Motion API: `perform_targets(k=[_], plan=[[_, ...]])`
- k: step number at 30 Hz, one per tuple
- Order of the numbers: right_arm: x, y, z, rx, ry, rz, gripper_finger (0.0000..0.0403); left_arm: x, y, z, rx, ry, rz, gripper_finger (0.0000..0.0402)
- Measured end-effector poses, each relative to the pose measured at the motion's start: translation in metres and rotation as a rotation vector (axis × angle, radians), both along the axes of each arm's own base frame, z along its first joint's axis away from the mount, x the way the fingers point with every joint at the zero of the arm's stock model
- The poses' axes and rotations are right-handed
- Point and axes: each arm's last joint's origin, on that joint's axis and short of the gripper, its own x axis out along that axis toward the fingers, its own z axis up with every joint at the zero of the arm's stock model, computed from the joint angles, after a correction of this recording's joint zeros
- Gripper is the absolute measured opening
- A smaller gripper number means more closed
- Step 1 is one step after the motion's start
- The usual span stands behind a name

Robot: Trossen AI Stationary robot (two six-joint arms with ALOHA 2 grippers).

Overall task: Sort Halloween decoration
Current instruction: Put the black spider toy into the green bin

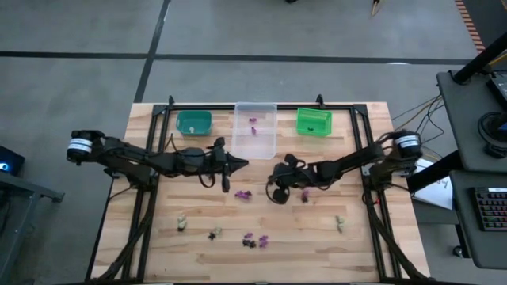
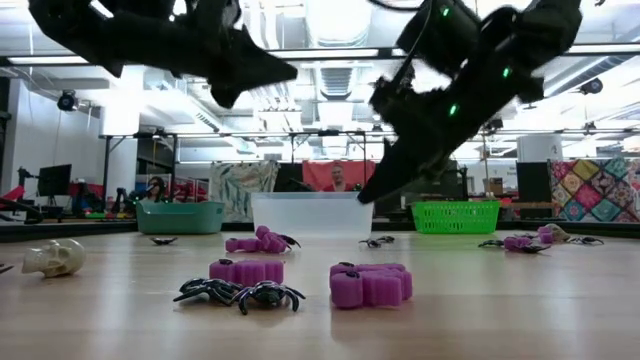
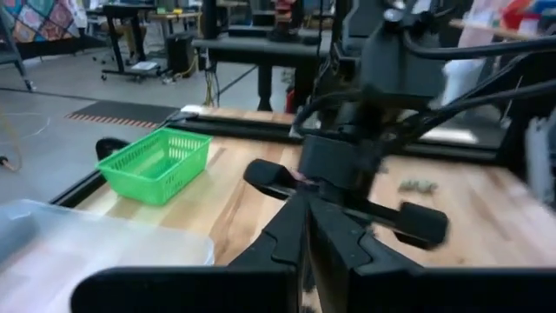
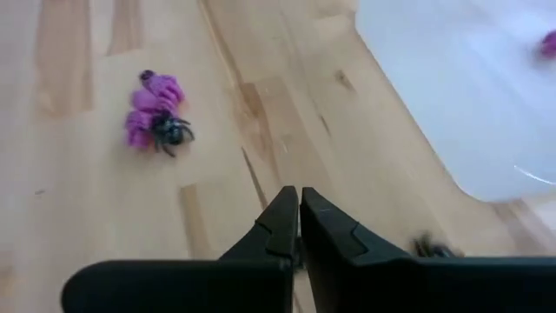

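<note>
Purple trinket (image 1: 243, 193) mid-table, closed right end effector (image 1: 272, 192) beside, bare wood between

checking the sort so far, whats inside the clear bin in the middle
The clear bin holds two small purple trinkets near its middle, seen from above. Nothing else shows in it. From table height its frosted wall hides the contents.

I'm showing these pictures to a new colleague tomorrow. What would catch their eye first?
Probably the two dark arms meeting over the middle of the wooden table, the left gripper and right gripper both shut, nearly tip to tip. Next, the three bins along the far edge: teal bin, clear bin, green bin. Then the small purple trinkets and black spiders scattered across the near half.
</note>
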Motion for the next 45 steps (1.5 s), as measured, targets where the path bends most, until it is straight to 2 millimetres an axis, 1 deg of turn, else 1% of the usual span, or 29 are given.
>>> perform_targets(k=[2,4,8,11,14,16,19,23,26,28,32,38,42,45], plan=[[-0.011,-0.002,0.015,0.047,0.026,-0.011,0.0008,-0.004,-0.004,0.008,-0.012,-0.017,-0.024,0.0],[-0.024,-0.006,0.03,0.111,0.054,-0.03,0.0008,-0.008,-0.007,0.008,-0.029,0.012,-0.052,0.0],[-0.056,-0.011,0.057,0.223,0.11,-0.085,0.0008,-0.011,-0.011,0.001,-0.08,0.085,-0.063,0.0],[-0.079,-0.012,0.073,0.281,0.137,-0.136,0.0009,-0.009,-0.013,-0.006,-0.103,0.115,-0.064,0.0],[-0.096,-0.013,0.083,0.321,0.14,-0.185,0.0009,-0.004,-0.014,-0.013,-0.114,0.145,-0.059,0.0],[-0.103,-0.013,0.087,0.34,0.122,-0.201,0.0009,-0.002,-0.014,-0.019,-0.122,0.165,-0.051,0.0],[-0.108,-0.013,0.082,0.345,0.12,-0.205,0.0009,0.002,-0.014,-0.026,-0.128,0.195,-0.045,0.0],[-0.106,-0.013,0.066,0.298,0.135,-0.172,0.0009,0.009,-0.015,-0.035,-0.131,0.222,-0.042,0.0],[-0.099,-0.013,0.053,0.271,0.123,-0.139,0.0009,0.014,-0.015,-0.042,-0.153,0.223,-0.036,0.0],[-0.092,-0.012,0.047,0.245,0.094,-0.101,0.0009,0.017,-0.016,-0.046,-0.163,0.214,-0.036,0.0],[-0.077,-0.009,0.035,0.168,0.055,0.01,0.0009,0.023,-0.018,-0.055,-0.179,0.203,-0.036,0.0],[-0.057,-0.003,0.009,-0.037,0.029,0.216,0.0009,0.034,-0.019,-0.069,-0.203,0.152,-0.039,0.0001],[-0.044,-0.001,-0.007,-0.133,0.025,0.294,0.0014,0.038,-0.02,-0.076,-0.202,0.125,-0.044,0.0016],[-0.035,-0.001,-0.017,-0.159,0.038,0.316,0.0034,0.039,-0.02,-0.079,-0.201,0.13,-0.043,0.0035]])
